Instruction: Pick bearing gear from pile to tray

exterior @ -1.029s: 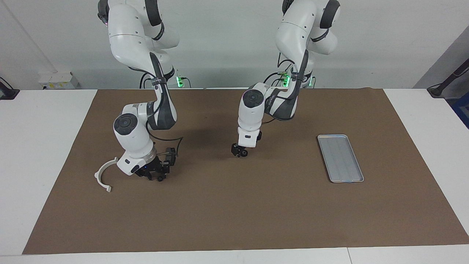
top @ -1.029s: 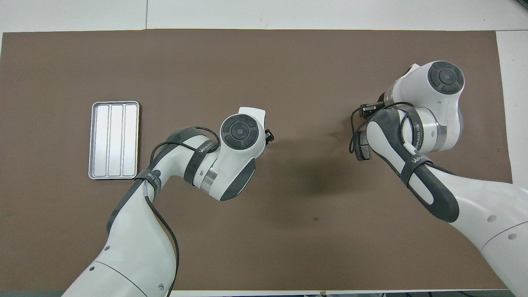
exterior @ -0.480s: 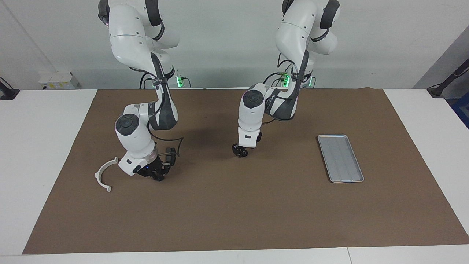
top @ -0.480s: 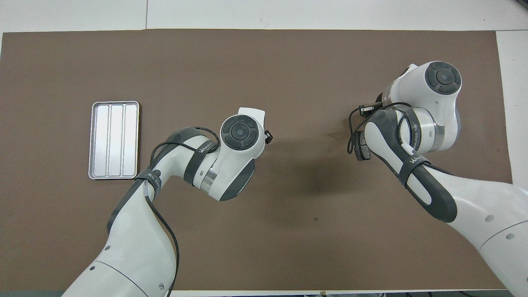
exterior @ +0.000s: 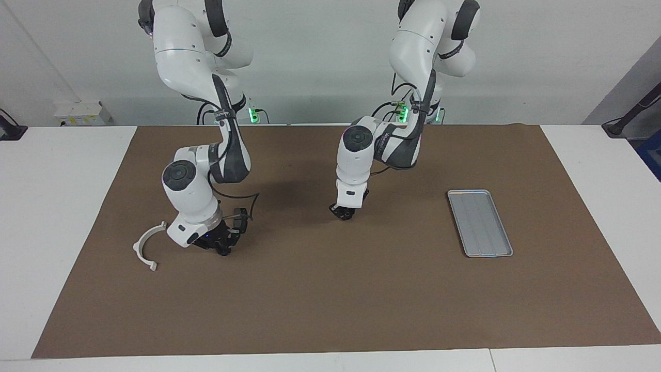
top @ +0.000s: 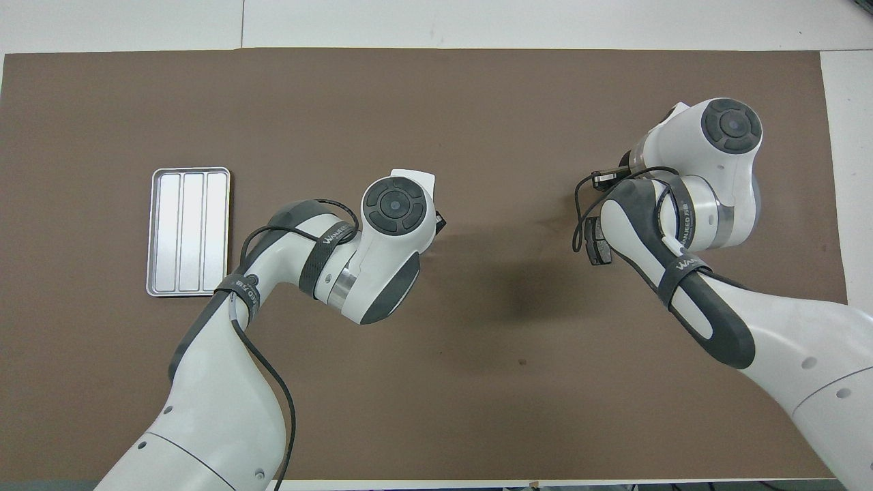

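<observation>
Nearest the robots, the flat silver-grey metal tray (exterior: 479, 222) is lying toward the left arm's end of the brown mat (exterior: 330, 305). The left gripper (exterior: 344, 212) is reaching down low at the mat's middle; whether its jaws are gripping anything cannot be told. Farther out, the right gripper (exterior: 221, 247) is sitting closed at the mat, beside the white curved plastic bracket (exterior: 144, 248); what it is pinching is hidden.
</observation>
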Available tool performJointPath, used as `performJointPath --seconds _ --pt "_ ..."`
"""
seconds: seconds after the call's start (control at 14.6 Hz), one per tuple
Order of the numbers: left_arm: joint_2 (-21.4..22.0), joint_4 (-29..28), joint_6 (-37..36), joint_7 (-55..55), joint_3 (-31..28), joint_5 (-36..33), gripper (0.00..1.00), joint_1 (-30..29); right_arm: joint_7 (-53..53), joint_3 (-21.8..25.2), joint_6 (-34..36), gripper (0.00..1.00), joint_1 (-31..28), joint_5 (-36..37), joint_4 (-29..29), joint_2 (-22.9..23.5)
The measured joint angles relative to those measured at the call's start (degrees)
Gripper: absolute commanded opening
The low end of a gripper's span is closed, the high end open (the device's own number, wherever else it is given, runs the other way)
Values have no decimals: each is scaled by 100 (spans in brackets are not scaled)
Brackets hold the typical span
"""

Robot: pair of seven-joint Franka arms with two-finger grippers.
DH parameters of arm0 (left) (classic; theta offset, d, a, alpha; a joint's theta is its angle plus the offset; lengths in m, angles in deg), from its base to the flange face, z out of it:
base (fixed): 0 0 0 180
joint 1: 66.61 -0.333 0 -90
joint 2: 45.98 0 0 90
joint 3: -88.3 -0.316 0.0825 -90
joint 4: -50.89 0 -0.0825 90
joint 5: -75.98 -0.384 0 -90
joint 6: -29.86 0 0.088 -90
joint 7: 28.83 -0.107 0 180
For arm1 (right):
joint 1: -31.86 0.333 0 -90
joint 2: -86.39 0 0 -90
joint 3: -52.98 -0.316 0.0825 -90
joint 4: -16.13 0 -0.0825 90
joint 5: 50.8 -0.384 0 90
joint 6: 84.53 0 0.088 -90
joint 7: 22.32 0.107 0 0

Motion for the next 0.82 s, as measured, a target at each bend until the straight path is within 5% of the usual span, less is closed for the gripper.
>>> performJointPath --seconds 0.41,0.82 --pt "933 -54 -1191 -1195 -311 -116 0 -728 743 -22 857 0 559 -8 576 -363" --pt "1479 -845 -1333 -3528 -325 -124 0 -2074 2445 -57 882 0 1881 -3 643 -451"
